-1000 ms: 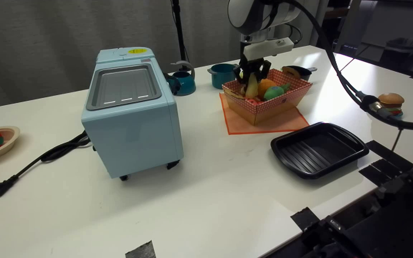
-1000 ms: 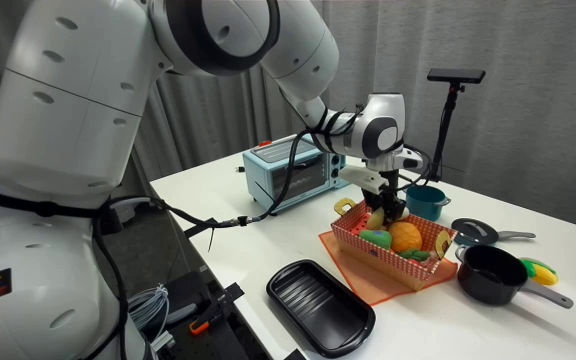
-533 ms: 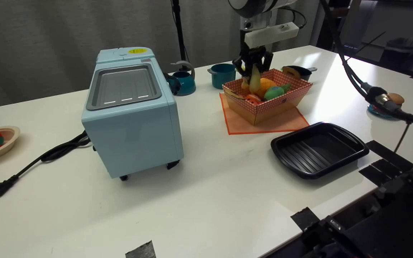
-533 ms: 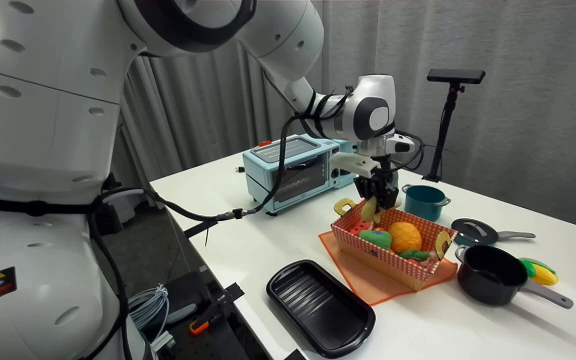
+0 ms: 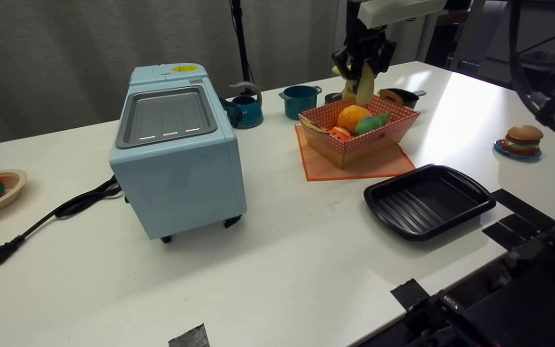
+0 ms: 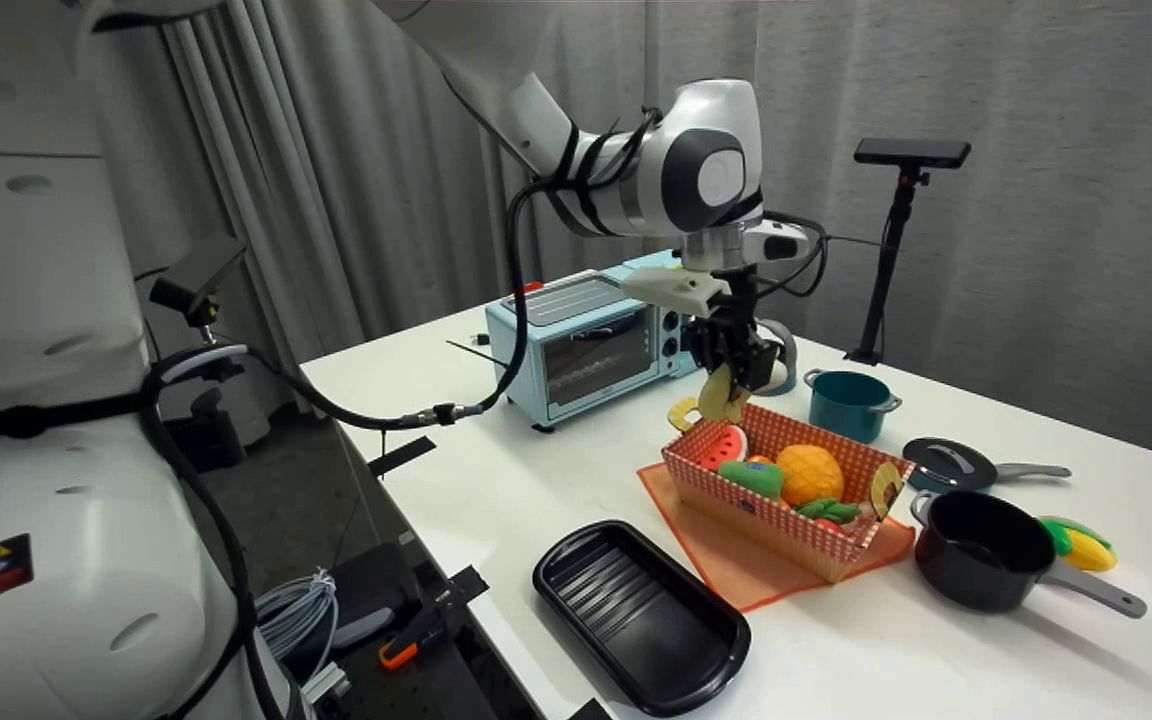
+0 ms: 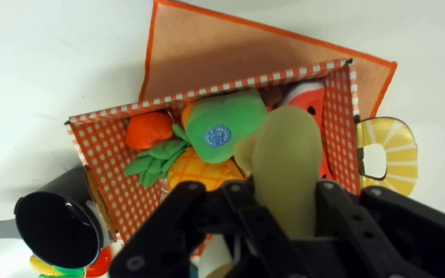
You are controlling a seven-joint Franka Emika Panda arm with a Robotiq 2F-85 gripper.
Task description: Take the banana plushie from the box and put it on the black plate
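Grips banana plushie (image 7: 288,143) betw. both fingers (image 7: 338,208) of gripper (image 7: 282,188), clamped on it fr. either side. Hangs roughly vert. in air above box (image 6: 786,532), over left end in an exterior view. Shows pale-yellow bit (image 7: 243,154) just beside plushie in wrist view; can't tell if part of same toy. Has in box: pineapple toy (image 6: 811,475), green toy (image 6: 751,478), watermelon toy (image 6: 726,450), w/ orange cloth (image 6: 756,575) underneath. In an exterior view, see black plate (image 6: 636,610) near-left of box, just beside cloth; light-blue toaster oven (image 6: 596,365) far left, teal pot (image 6: 848,410) far side, black saucepan (image 6: 986,575) right.
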